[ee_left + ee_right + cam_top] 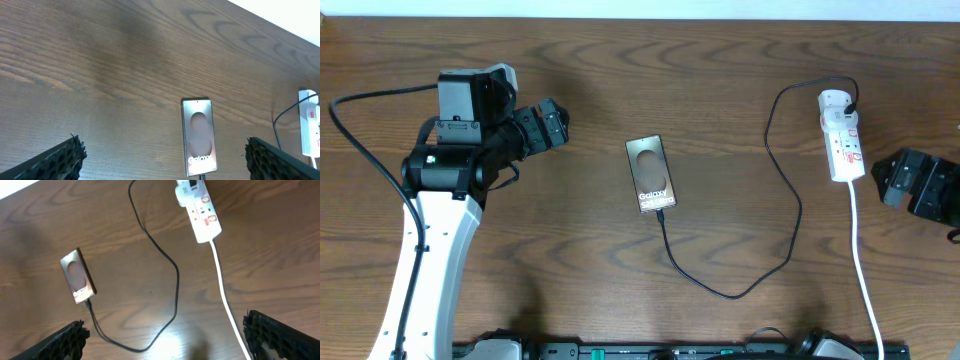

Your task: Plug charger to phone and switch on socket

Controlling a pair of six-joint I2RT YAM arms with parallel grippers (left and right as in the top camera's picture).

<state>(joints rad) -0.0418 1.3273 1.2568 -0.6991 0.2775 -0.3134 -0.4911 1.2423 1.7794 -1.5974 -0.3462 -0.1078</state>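
We see the phone (651, 175) lying flat, screen up, in the middle of the table (570, 260). The charger (801, 214) meets the phone's near short edge, then loops off to the phone's right and up to the socket (842, 135), which lies well right of the phone. Left of the phone hovers the left gripper (556, 124), jaws spread wide and empty. The right gripper (888, 178) is farther right of the phone than the socket, its jaws likewise apart and holding nothing.
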